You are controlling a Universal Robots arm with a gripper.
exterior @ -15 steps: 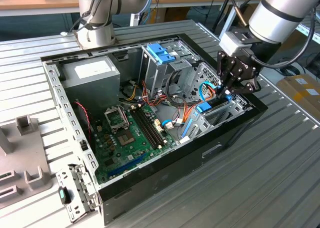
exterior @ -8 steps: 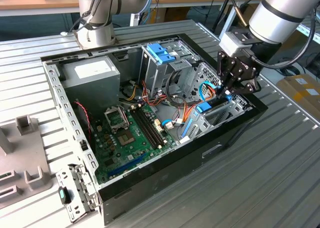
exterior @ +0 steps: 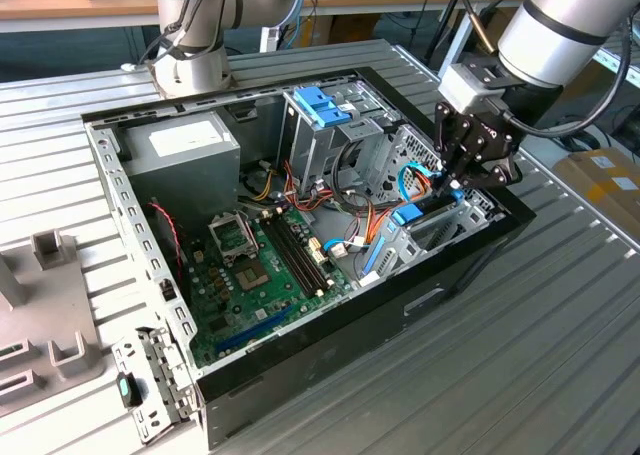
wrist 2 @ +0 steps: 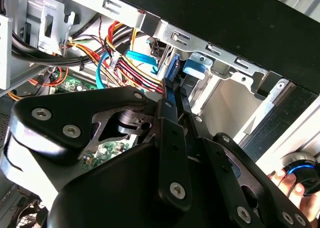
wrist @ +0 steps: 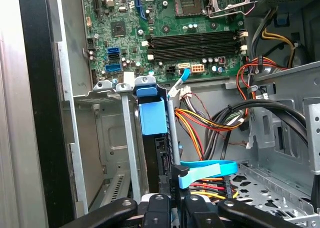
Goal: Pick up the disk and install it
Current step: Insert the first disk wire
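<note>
The gripper hangs over the drive bay at the exterior view's right end of the open computer case, fingers pressed together on the upper edge of the disk. The disk stands on edge directly below the fingers, its long axis running down into the bay, its blue carrier frame between the bay's metal guide walls. The case also holds the motherboard, the grey power supply and bundled cables.
</note>
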